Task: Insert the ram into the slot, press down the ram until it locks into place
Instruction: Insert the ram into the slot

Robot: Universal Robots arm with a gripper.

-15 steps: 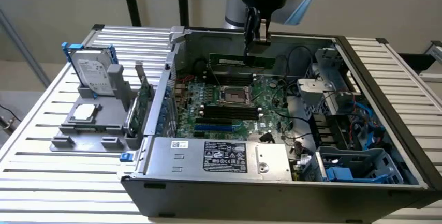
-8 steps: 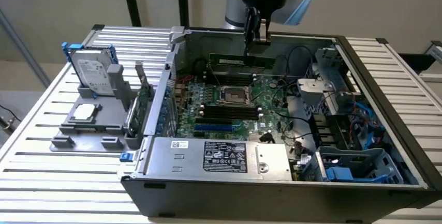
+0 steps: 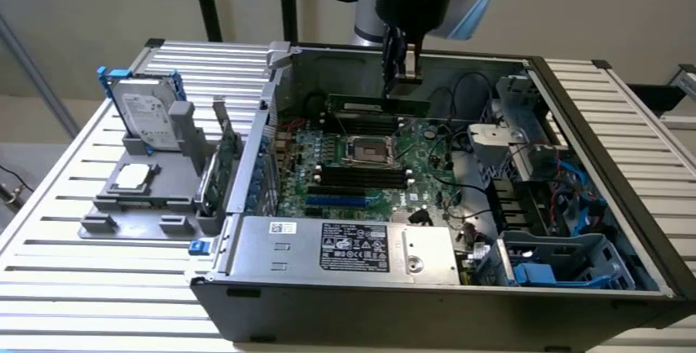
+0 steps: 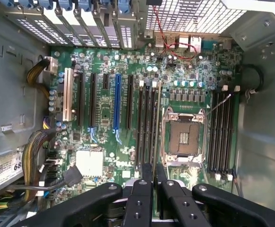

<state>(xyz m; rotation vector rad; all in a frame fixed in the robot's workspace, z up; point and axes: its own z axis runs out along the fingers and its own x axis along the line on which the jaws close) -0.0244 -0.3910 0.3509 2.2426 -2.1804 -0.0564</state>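
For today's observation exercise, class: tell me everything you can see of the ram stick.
The ram is a long, thin, flat green circuit-board stick with dark chips along its face. It stands on its long edge inside the open computer case, over the black memory slots beside the processor socket. The gripper clamps its upper edge; the wrist view shows it edge-on. It does not sit in a slot yet.
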